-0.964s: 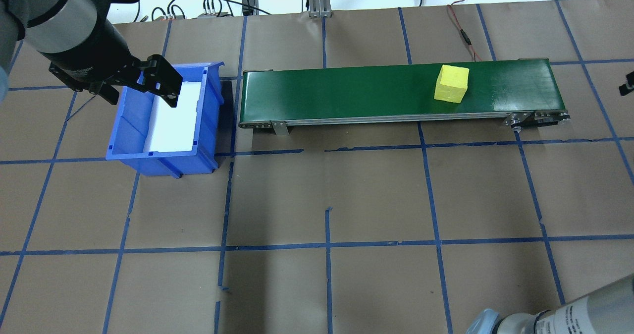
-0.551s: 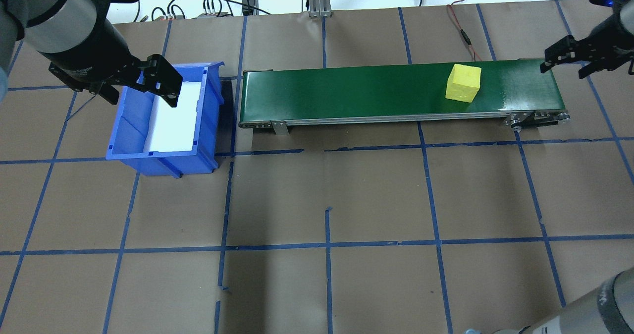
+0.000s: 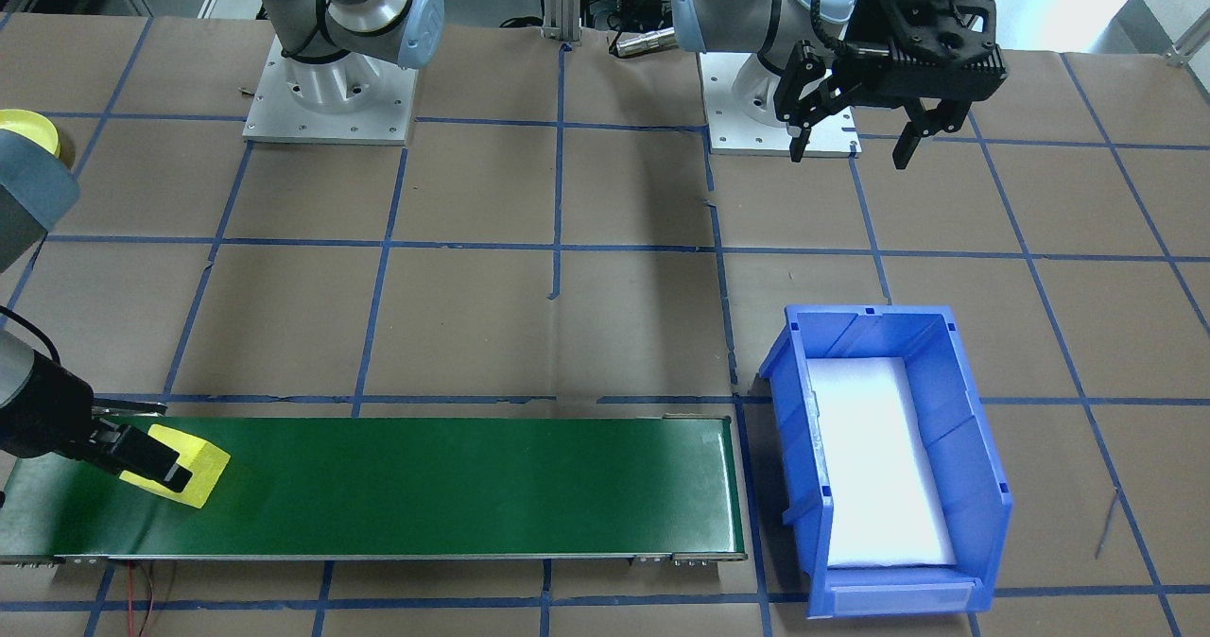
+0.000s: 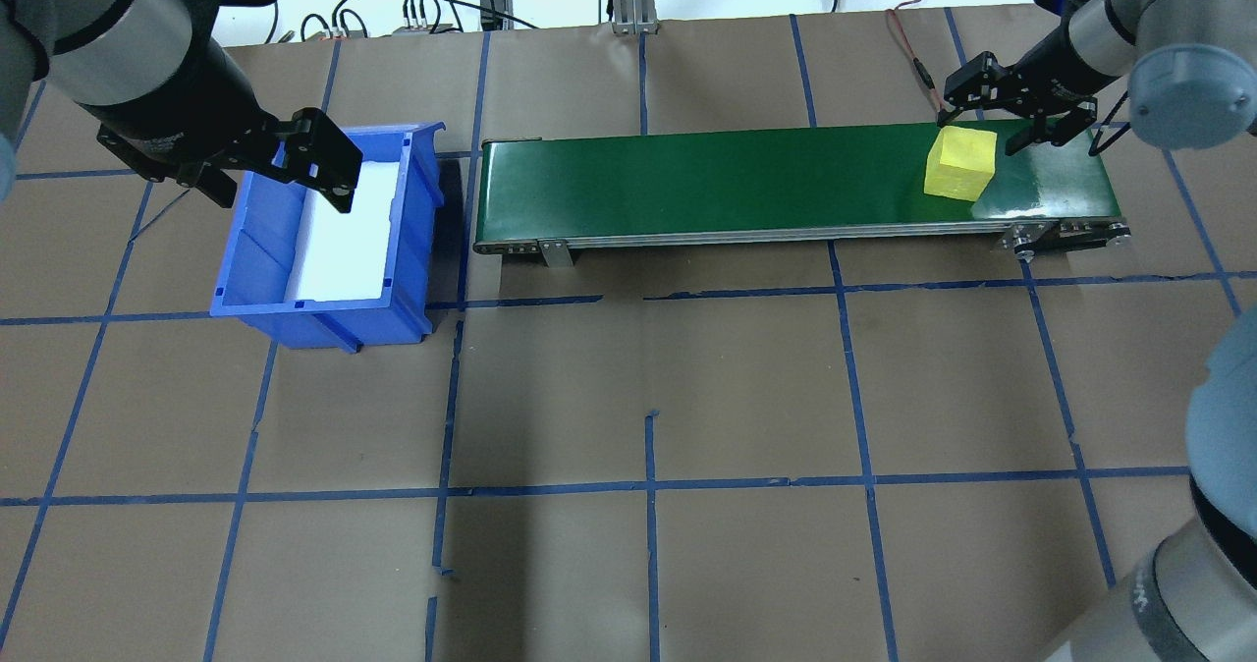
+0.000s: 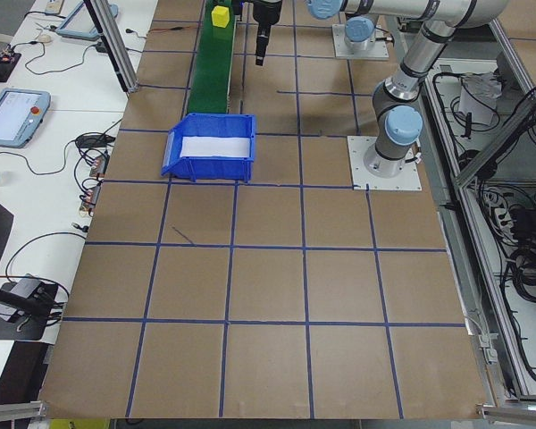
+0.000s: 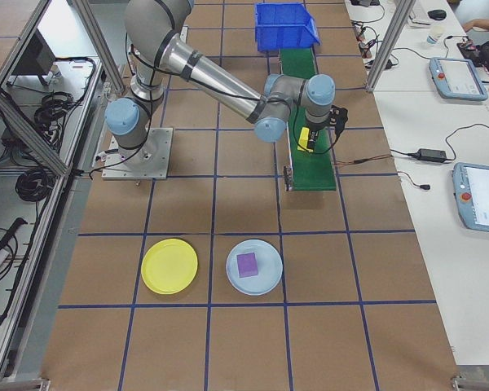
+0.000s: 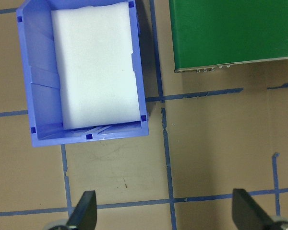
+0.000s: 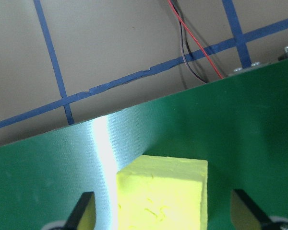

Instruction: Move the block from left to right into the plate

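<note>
The yellow block (image 4: 960,163) sits on the green belt (image 4: 746,186), between the spread fingers of the right gripper (image 4: 1008,124), which do not touch it. The left gripper (image 3: 858,133) hangs wide open near the blue bin (image 3: 983,486). The yellow plate (image 6: 169,266) lies well apart.

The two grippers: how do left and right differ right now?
The left gripper hangs off to the side of the blue bin with nothing between its fingers; the right gripper is down at the conveyor belt, straddling the yellow block. The left wrist view shows bare table below; the right wrist view shows the block between the fingertips, with gaps on both sides. Both are open and neither holds anything.
</note>
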